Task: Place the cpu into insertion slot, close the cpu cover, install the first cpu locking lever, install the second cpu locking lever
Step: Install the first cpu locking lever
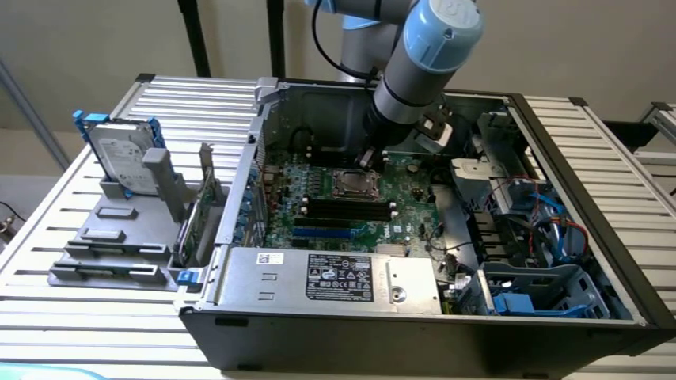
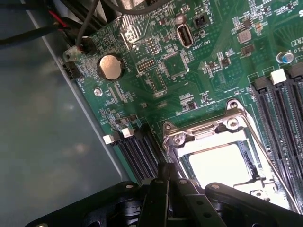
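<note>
The cpu (image 2: 220, 163) shows its pale face, lying flat in the insertion slot (image 1: 354, 184) on the green motherboard (image 2: 199, 71). The silver cpu cover (image 2: 208, 130) lies down around the chip, which shows through its window. A thin metal lever rod (image 2: 265, 153) runs along one side of the socket. My gripper (image 2: 169, 171) hovers just beside the socket's edge, its black fingers (image 2: 158, 198) pressed together with nothing between them. In the exterior view the gripper (image 1: 370, 161) hangs inside the open computer case, just behind the socket.
Black memory slots (image 2: 137, 151) flank the socket, with more on its other side (image 2: 284, 109). A coin battery (image 2: 110, 67) and red-black wires (image 2: 57, 19) sit near the case wall. The power supply (image 1: 328, 275) is at the case front, with a hard drive (image 1: 122, 154) on the exterior view's left.
</note>
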`<action>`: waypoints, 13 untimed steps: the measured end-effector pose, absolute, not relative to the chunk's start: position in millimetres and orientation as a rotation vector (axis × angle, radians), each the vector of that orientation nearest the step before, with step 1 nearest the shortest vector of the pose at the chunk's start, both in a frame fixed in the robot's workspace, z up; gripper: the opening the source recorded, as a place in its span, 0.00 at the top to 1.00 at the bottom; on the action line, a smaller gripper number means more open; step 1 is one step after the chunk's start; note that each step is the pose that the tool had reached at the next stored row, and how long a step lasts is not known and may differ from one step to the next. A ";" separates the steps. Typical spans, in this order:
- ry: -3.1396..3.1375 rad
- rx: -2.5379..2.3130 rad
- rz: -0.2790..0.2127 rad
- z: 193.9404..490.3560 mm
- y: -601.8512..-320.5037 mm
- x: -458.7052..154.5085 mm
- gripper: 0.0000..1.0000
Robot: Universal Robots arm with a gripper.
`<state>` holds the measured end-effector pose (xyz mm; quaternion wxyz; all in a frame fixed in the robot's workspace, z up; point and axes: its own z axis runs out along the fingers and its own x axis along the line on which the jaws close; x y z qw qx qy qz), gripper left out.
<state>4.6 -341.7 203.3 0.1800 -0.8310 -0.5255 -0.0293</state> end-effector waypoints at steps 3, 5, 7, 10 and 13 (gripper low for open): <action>-1.485 -2.348 -0.083 206.1 -346.6 4.2 0.89; -1.485 -2.348 -0.083 208.3 -349.6 3.5 0.89; -1.485 -2.348 -0.082 211.0 -352.1 2.4 0.89; -1.485 -2.348 -0.083 216.0 -355.7 0.6 0.89; -1.485 -2.348 -0.083 221.6 -360.0 -1.5 0.89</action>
